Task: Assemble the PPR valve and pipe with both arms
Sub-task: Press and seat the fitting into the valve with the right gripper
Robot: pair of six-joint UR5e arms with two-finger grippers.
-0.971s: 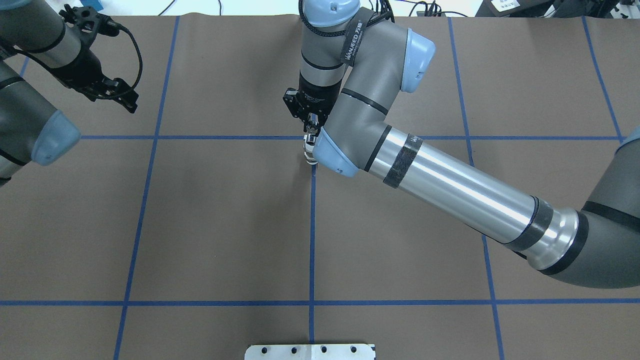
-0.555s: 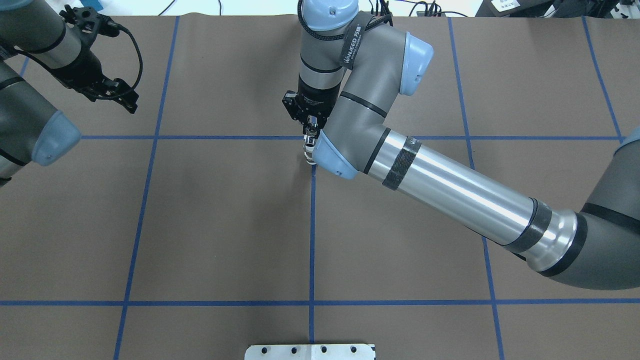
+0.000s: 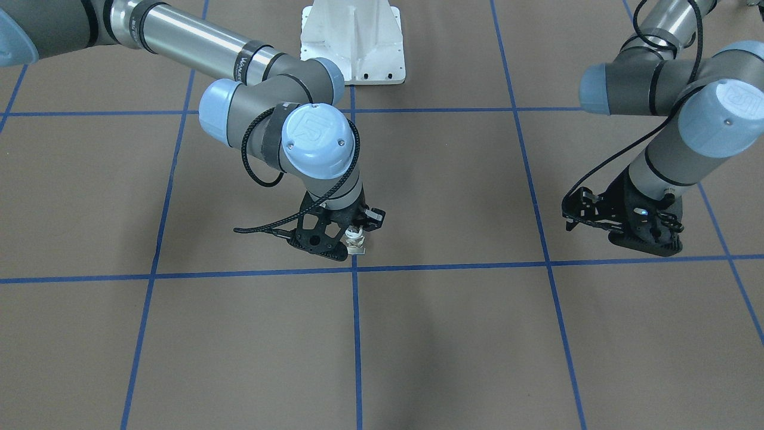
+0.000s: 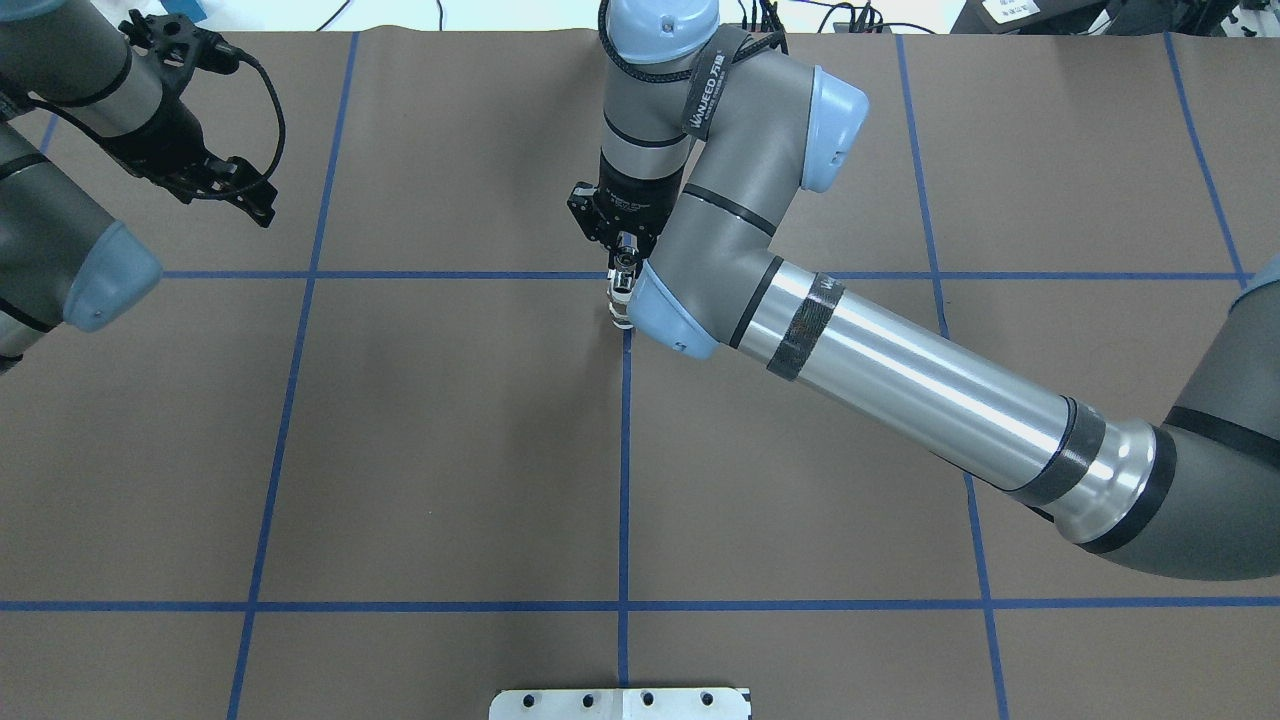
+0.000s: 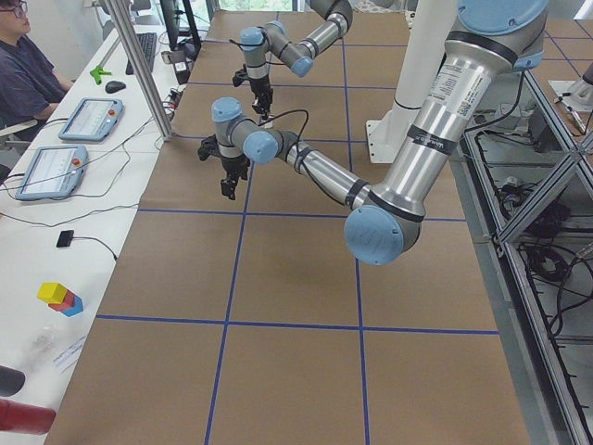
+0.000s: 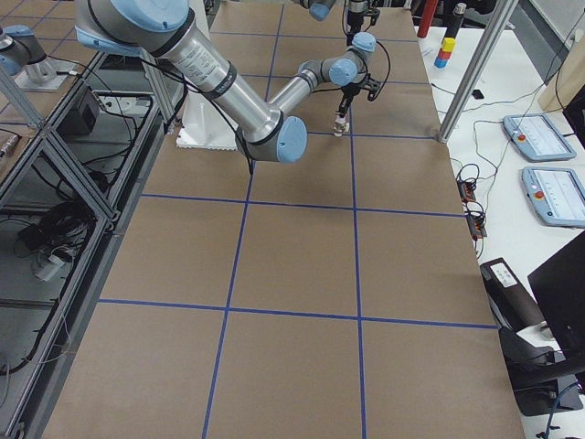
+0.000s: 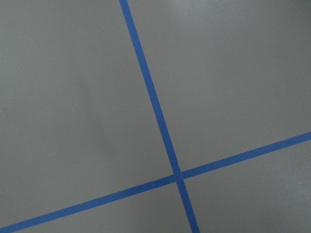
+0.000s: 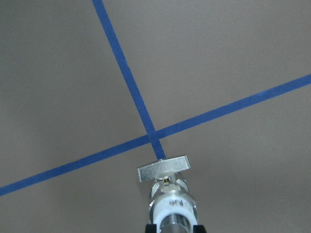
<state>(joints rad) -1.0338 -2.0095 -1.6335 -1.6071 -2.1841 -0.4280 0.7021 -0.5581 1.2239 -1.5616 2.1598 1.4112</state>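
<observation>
The valve (image 8: 167, 201) is clamped in the right fingers (image 4: 618, 240), which close narrowly on its white body; its long axis runs straight out from them and down toward the tabletop (image 4: 450, 450), with the flat metal handle (image 8: 163, 169) at the lower, far end. It hangs just beside 1 crossing of blue tape (image 8: 151, 135) in the middle of the far half; whether the handle touches the surface cannot be told.

The pipe shows in none of the 6 views, so the mating part has no place that can be given. The left fingers (image 4: 245, 192) hover well apart from the valve, toward the robot's left, over another tape crossing (image 7: 178, 174); their wrist view shows only bare covering and tape, and they stand wide open. They appear to carry nothing.

Judged from this, the right arm (image 4: 900, 370) is the nearer by far and already has its half; joining likely calls for the left arm (image 4: 60, 240) to bring a pipe in line with the valve's axis. Nothing lies between the 2 sets of fingers; the white pedestal (image 3: 352, 42) sits clear, at the robot's side.
</observation>
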